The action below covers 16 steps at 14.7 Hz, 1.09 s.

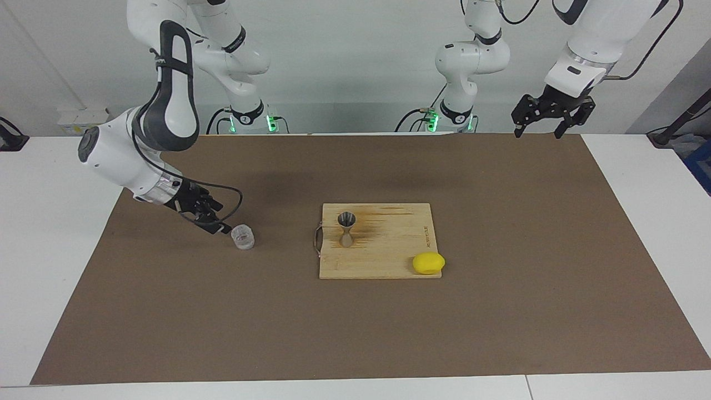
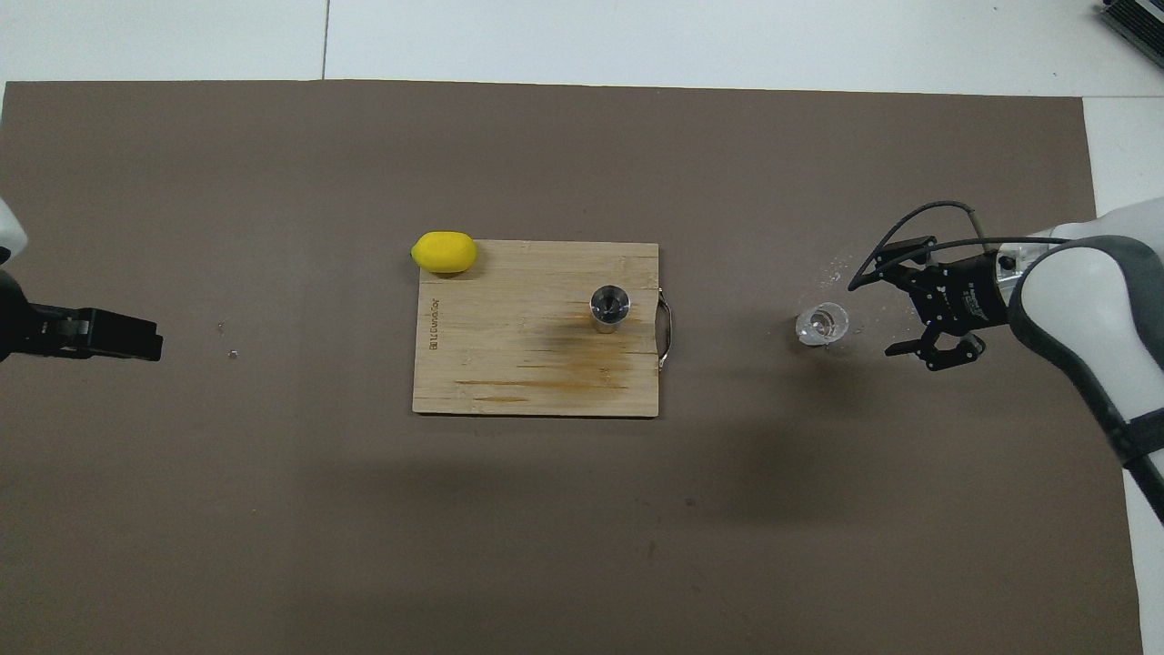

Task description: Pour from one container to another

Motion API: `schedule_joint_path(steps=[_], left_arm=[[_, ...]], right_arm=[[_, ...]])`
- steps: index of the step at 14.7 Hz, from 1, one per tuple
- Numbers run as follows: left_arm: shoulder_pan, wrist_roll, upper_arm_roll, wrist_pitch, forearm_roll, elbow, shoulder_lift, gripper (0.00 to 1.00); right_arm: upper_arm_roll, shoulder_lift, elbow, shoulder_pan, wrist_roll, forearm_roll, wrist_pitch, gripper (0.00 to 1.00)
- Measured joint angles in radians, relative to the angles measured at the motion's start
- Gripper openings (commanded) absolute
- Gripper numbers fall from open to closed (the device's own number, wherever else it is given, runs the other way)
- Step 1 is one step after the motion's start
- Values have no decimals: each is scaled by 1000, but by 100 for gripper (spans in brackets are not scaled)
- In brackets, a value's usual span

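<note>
The small clear cup [image 1: 243, 236] [image 2: 823, 324] stands upright on the brown mat toward the right arm's end, with nothing touching it. My right gripper [image 1: 218, 224] [image 2: 884, 307] hangs open just off the cup, on its right-arm side, well above the mat and holding nothing. The silvery hourglass jigger [image 1: 347, 229] [image 2: 609, 307] stands upright on the wooden cutting board [image 1: 389, 250] [image 2: 509, 364], near the board's handle end. My left gripper [image 1: 537, 133] [image 2: 150, 341] waits open, raised over the mat's edge at the left arm's end.
A yellow lemon [image 1: 428, 263] [image 2: 444, 252] lies at the board's corner farther from the robots, toward the left arm's end. A metal handle [image 2: 667, 332] sticks out of the board's edge on the cup's side. The brown mat [image 1: 500, 311] covers most of the table.
</note>
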Motion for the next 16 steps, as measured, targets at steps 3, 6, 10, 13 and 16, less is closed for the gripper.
schedule_joint_path(steps=[3,6,10,13,16], left_arm=[[0,0,0,0,0,0,0,100],[0,0,0,0,0,0,0,100],[0,0,0,0,0,0,0,100],[0,0,0,0,0,0,0,100],[0,0,0,0,0,0,0,100]], right_arm=[[3,-40,-1,117,-31,-249,-9,100],[7,-64,-1,204,-90,-380,-10,100],[-7,-124,37,195,-257,-396,-24,100],[-11,-144,189,158,-310,-432,-147,100],[-14,-143,314,134,-327,-457,-243,100]])
